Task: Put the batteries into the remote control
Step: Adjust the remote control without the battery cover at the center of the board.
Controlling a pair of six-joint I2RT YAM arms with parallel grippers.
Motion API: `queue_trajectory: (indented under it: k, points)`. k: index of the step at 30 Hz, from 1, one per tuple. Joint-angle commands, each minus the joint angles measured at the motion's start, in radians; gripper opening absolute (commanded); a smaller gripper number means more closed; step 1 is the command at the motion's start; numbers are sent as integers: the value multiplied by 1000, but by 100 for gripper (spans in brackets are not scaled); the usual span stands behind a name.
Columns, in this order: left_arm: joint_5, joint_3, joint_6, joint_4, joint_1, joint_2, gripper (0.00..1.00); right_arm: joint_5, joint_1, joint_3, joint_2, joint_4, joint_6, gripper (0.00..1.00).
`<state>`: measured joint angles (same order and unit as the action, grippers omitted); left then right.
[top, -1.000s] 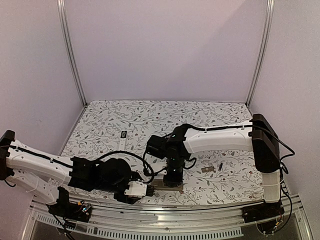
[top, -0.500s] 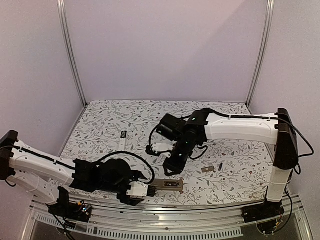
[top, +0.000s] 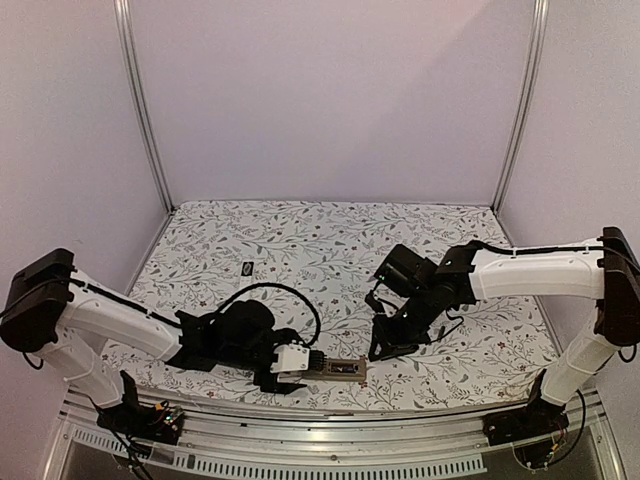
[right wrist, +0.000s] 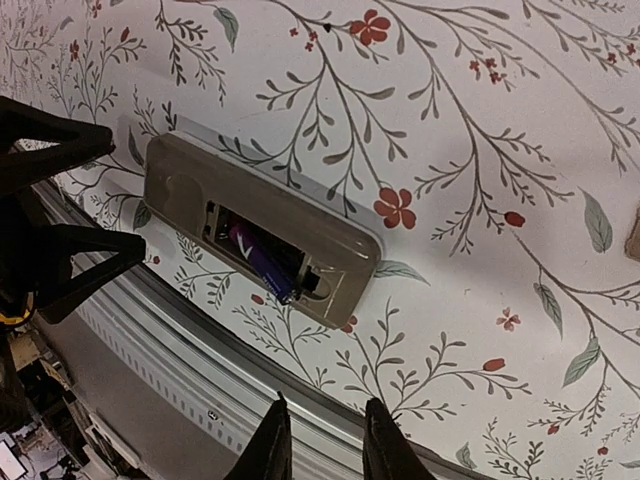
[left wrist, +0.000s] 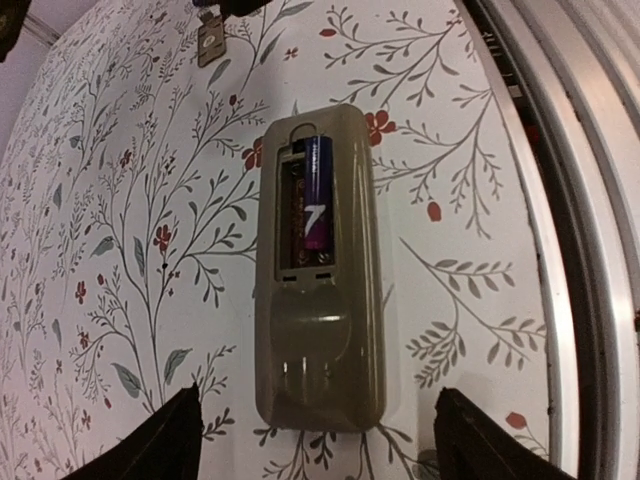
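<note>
The right arm had swung away from the spot where it had been pressing down. The right gripper (right wrist: 322,440) was narrowed and empty, well clear of the remote control (left wrist: 320,330). I judged a cell delivered: one purple battery (left wrist: 313,215) lay in the open bay. The left gripper (left wrist: 318,425) stood wide, fingers flanking the remote's end without touching it.

Soft, even light from overhead; the top view is rather dim, with a violet cast on the walls (top: 330,100) and only faint shadows under the arms on the patterned table (top: 300,240); the left wrist view is sharp at centre, a pale sheen on the battery (left wrist: 314,200), the metal rail (left wrist: 590,250) bowed at 3 o'clock; the right wrist view is crisp, the same rail curving at 6 o'clock, murky toward 8 o'clock.
</note>
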<state>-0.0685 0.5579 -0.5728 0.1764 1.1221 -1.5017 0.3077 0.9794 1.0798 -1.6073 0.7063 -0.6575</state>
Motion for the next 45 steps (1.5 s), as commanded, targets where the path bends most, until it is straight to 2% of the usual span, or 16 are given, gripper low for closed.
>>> queue_trajectory:
  k: [1,12,16,23,34,45]
  points:
    - [-86,43,16,22,-10,-66,79,38,3,-17,19,-65,-87,25]
    - [-47,76,50,73,-13,-174,75,70,4,-33,-12,-92,-76,24]
    - [-52,81,76,57,-13,-188,64,72,4,-37,-13,-92,-76,24]
    - [-75,94,118,11,-11,-177,50,70,4,-25,-27,-84,-64,24]
    - [19,87,215,12,49,-181,51,99,4,-28,-71,-146,-70,23]
    - [130,66,166,74,66,-197,52,76,4,36,-162,-146,-15,21]
